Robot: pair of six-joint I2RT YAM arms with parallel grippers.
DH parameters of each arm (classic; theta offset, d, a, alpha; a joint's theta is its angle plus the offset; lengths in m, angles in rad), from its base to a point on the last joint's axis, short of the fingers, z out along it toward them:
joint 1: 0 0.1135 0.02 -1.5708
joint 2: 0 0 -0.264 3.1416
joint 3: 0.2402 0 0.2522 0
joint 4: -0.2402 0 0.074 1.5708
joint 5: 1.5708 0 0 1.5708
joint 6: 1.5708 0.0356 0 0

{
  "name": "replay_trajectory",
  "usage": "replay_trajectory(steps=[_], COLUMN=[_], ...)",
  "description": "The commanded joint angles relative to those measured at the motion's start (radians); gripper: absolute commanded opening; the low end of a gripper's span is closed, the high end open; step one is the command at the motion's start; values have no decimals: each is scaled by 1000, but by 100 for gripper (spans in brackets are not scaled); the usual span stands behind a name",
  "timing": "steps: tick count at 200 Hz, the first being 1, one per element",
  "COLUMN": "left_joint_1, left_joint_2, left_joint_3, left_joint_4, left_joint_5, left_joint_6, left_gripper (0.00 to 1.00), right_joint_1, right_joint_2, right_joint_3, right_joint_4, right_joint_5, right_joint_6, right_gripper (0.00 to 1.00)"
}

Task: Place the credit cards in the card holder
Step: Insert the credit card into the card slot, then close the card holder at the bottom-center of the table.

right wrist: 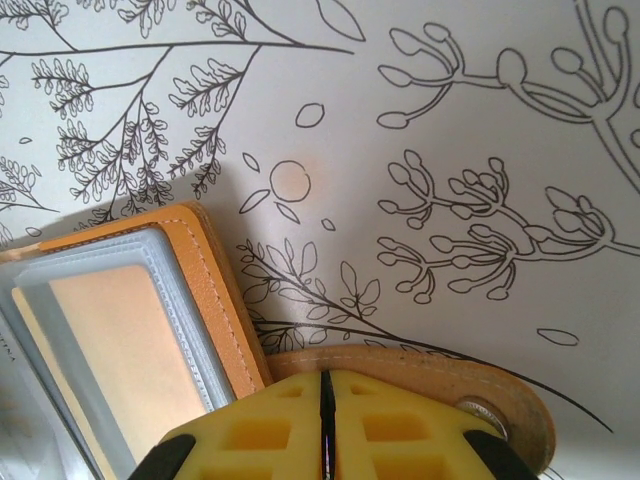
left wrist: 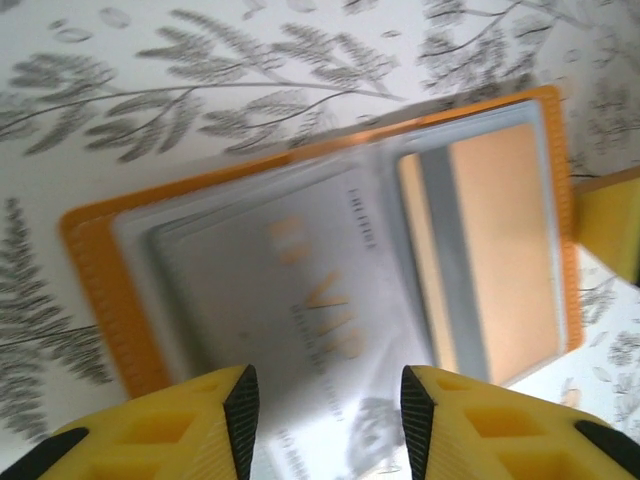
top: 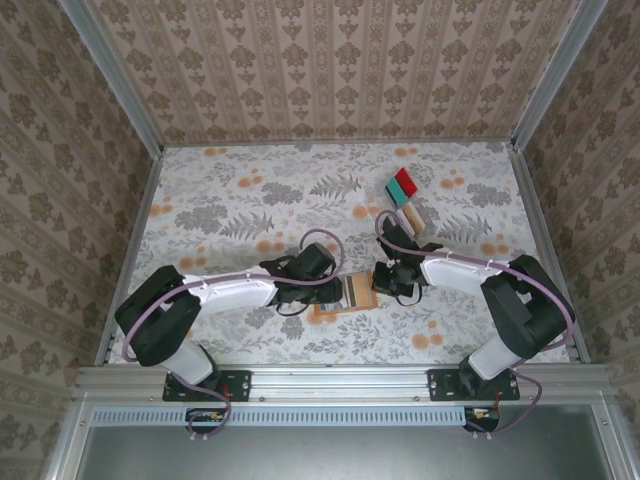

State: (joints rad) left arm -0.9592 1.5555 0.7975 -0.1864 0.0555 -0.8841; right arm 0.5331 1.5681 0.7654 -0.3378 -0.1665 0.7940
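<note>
The card holder (top: 358, 293) lies open and flat on the flower-patterned table (top: 230, 200), inner side up. In the top view its long axis runs from one gripper to the other, tilted a little.

In the left wrist view that axis runs left to right, with the right end higher. Clear sleeves sit inside the orange border. A grey card (left wrist: 300, 290) printed "VIP" lies in the middle part with its lettering turned on its side. An orange-beige card (left wrist: 500, 250) sits in the right-hand pocket, its long axis across the holder's length.

The left gripper (left wrist: 330, 420) is at the holder's near long edge. Its yellow fingers (left wrist: 190, 430) are spread apart and the edge of the sleeve runs through the gap between the black pads - nothing looks clamped.

The right gripper (right wrist: 326, 420) is at the holder's right end, fingers nearly closed with a thin gap. The holder's tan closure tab (right wrist: 440, 365) with its metal snap (right wrist: 483, 410) lies just past the tips. I cannot tell whether they pinch it or only rest on it.

More credit cards (top: 404, 184) - red, teal and beige - lie well beyond the holder's far side, to the right.
</note>
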Motion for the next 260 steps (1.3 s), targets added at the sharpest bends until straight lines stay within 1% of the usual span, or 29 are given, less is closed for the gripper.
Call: replay_trajectory(steps=[1,22,58,71,92,109,123,147,170,194,243,260], left_joint_1=[13,12,9,7,8,11,17,40,82,99,111,112], left_joint_2=[-6,21,82,83,64,34,-1,-56,-62,-52,-28,-14], left_joint_3=[-15,8,75,83,84,82,72,30,-10,-37,-71,-73], left_joint_4=[-45,-93,-225,-260,-274,-251,-222,-153,-95,-55,44,59], left_joint_5=[-19,-46,-103,-132,-143,-130,-117,-82,-20,21,97,106], left_joint_6=[25,28,47,55,57,56,49,26,4,-12,-51,-62], left_gripper=[48,48,48,48,49,50,57,65,66,66,66,66], right_joint_1=[19,27,37,39,41,41,42,42,42,42,45,48], right_joint_2=[38,39,35,27,14,16,17,21,24,21,17,21], right_joint_3=[-32,-33,-31,-32,-39,-37,-37,-38,-39,-38,-44,-44], right_joint_4=[-34,-34,-41,-46,-40,-45,-44,-43,-40,-40,-35,-29], right_joint_5=[-5,-4,3,8,8,11,13,14,10,8,7,3], right_joint_6=[24,27,35,37,40,39,39,39,39,39,42,43], right_gripper=[11,11,10,10,11,10,10,10,10,11,11,11])
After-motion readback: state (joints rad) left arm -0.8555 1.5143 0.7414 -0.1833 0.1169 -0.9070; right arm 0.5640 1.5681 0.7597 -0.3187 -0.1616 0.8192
